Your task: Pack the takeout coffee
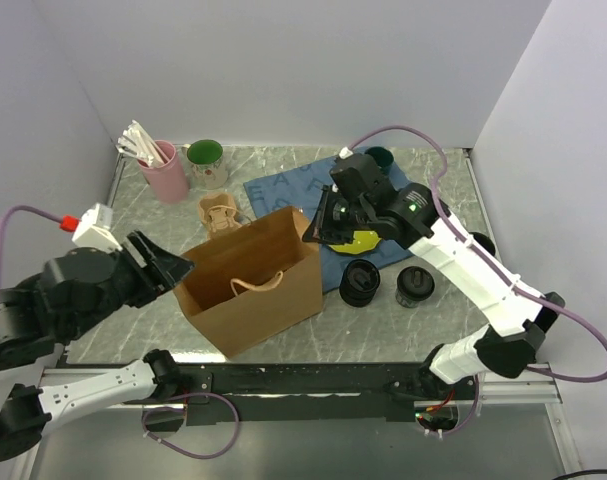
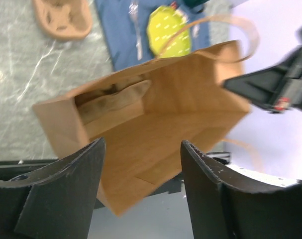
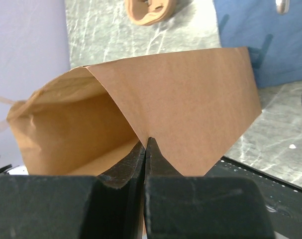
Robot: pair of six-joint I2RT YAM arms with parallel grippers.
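Scene: a grey marbled tabletop [image 1: 148, 215] seen from above, with two robot arms at its near edge.
Bag [image 1: 253, 290]: brown paper with paper handles, standing in the middle of the tabletop, mouth open upward.
Cups [image 1: 360, 283]: two alike, black and round, upright on the tabletop just right of the bag and outside it. The left one sits at the edge of a blue cloth [image 1: 293, 190]. The right cup [image 1: 416, 285] is near it, on bare stone.
Right gripper [image 1: 316, 232]: pressed together, pinching the bag's upper rim on its right side. The wrist view shows the paper edge caught at the fingertips.
Left gripper [image 1: 171, 262]: spread, just beside the bag's left side. Its wrist view looks between the two dark fingers [image 2: 66, 189] into the bag's open mouth.
Carrier [image 1: 220, 213]: tan moulded cardboard, behind the bag, left of the cloth.
Mug [image 1: 205, 155]: dark green, at the far edge.
Pink cup [image 1: 166, 172]: left of the mug, holding white utensils.
Yellow disc [image 1: 361, 241]: on the cloth, partly under the right arm.
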